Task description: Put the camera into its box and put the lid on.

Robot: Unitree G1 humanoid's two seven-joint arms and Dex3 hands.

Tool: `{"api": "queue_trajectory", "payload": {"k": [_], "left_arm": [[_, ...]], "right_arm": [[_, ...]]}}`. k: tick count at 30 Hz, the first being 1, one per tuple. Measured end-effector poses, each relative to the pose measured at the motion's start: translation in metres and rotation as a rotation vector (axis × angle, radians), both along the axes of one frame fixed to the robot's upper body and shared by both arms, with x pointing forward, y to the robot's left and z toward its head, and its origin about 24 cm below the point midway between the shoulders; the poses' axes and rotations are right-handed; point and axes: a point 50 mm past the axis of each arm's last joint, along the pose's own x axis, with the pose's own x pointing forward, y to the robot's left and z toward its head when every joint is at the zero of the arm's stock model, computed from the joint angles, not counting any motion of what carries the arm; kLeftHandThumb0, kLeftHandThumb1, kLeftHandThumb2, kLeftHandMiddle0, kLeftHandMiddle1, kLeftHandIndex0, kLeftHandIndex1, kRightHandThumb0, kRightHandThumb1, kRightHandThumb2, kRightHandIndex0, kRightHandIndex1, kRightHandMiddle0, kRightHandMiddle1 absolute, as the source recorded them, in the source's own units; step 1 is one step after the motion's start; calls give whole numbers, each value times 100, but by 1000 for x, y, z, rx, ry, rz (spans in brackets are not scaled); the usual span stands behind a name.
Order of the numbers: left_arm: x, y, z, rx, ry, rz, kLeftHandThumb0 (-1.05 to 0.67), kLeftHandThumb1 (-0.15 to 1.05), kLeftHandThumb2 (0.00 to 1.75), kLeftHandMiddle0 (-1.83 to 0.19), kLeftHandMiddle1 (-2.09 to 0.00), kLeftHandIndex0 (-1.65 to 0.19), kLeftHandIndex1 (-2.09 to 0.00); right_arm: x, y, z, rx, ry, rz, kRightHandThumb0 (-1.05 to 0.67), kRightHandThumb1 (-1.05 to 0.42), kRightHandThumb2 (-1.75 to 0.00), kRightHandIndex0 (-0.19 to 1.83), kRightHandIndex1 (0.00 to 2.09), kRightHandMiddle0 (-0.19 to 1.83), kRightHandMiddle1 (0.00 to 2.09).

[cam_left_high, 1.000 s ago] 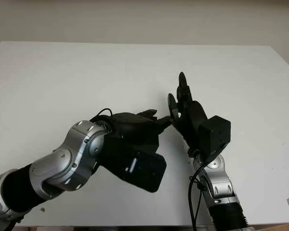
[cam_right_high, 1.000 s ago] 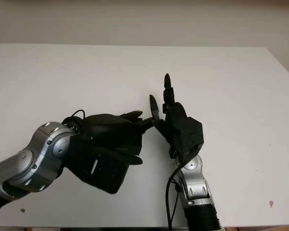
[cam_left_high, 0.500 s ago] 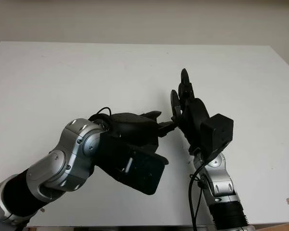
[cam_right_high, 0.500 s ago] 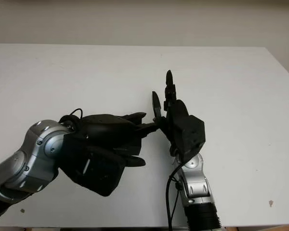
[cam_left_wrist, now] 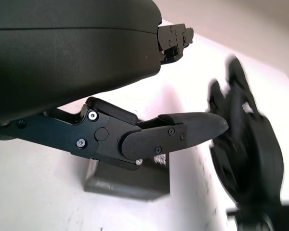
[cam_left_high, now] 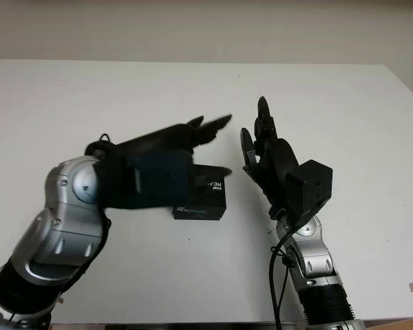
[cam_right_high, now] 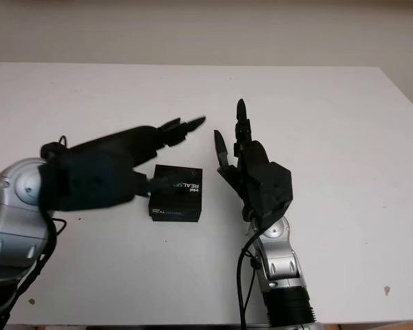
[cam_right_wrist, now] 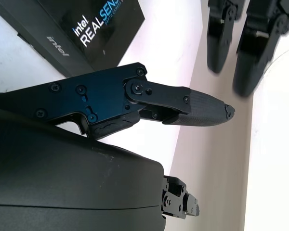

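A black box [cam_left_high: 202, 199] with white "REALSENSE" lettering sits shut on the white table [cam_left_high: 69, 103], its lid on. No camera is visible outside it. My left hand [cam_left_high: 214, 146] hovers open above the box's left and far side, holding nothing, fingers pointing right. My right hand [cam_left_high: 256, 136] stands open just right of the box, palm toward it, apart from it by a small gap. In the left wrist view the box [cam_left_wrist: 130, 182] lies under the thumb [cam_left_wrist: 183, 133]. The right wrist view has the box [cam_right_wrist: 82, 33] lying past its own thumb [cam_right_wrist: 192, 103].
The table's far edge meets a pale wall. A black cable [cam_left_high: 279, 275] hangs along the right forearm near the table's front edge. Bare white surface lies all around the box.
My left hand has lifted up and to the left off the box, uncovering the closed box. The right hand has stayed almost still beside it.
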Motion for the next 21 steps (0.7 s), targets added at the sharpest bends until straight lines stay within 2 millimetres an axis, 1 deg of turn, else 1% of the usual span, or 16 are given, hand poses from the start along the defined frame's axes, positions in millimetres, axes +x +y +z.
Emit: {"api": "queue_trajectory", "payload": {"k": [5,8,10,12,15,18,21], "left_arm": [[10,20,-14,-173,5,106,-64,105,57,19,0,19,0],[14,29,-13,-242,-67,183,-67,105,62,19,0,19,0],[17,34,-10,-308,-130,232,-67,105,63,19,0,19,0],[18,37,-10,-374,-165,263,-66,105,64,19,0,19,0],[20,40,-16,-538,-183,302,-63,105,63,19,0,19,0],[21,42,-28,-613,-192,344,-63,105,63,19,0,19,0],[21,39,-42,-735,-175,379,-68,105,59,19,0,19,0]], "right_arm": [[3,-3,3,-1,6,-6,-74,-105,-53,-19,0,-19,4],[4,-4,2,0,17,-11,-73,-105,-53,-19,0,-19,4],[4,-5,2,7,17,-14,-72,-105,-53,-19,0,-19,3],[4,-6,3,17,18,-16,-72,-105,-53,-19,0,-19,3],[4,-7,2,29,25,-16,-70,-105,-54,-19,0,-19,2],[4,-8,3,34,22,-19,-68,-105,-55,-19,0,-19,0],[4,-9,3,35,21,-20,-68,-105,-56,-19,0,-19,1]]}}
